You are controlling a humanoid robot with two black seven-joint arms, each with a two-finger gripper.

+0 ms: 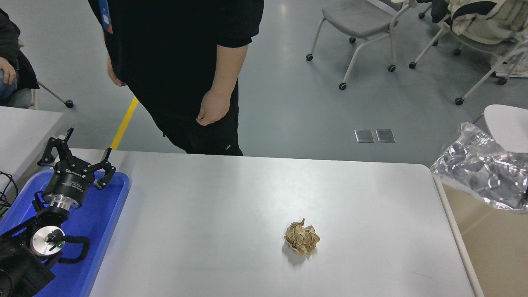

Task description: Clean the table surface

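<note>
The table surface (pixel 231 206) is a wide glossy white top. A crumpled brown paper ball (pixel 302 238) lies on it right of centre. A crumpled sheet of silver foil (pixel 482 169) hangs in the air past the table's right end, above a beige bin (pixel 491 251). Of my right gripper (pixel 526 197) only a dark sliver shows at the picture's right edge, holding the foil's lower right corner. My left gripper (pixel 78 154) stays parked open at the lower left, over a blue tray (pixel 103 222).
A person in black (pixel 181 62) stands at the table's far edge, one hand (pixel 208 113) hanging just beyond it. Wheeled chairs (pixel 363 24) stand on the floor behind. A smaller white table (pixel 24 128) is at the left, a round white one (pixel 509 128) at the right.
</note>
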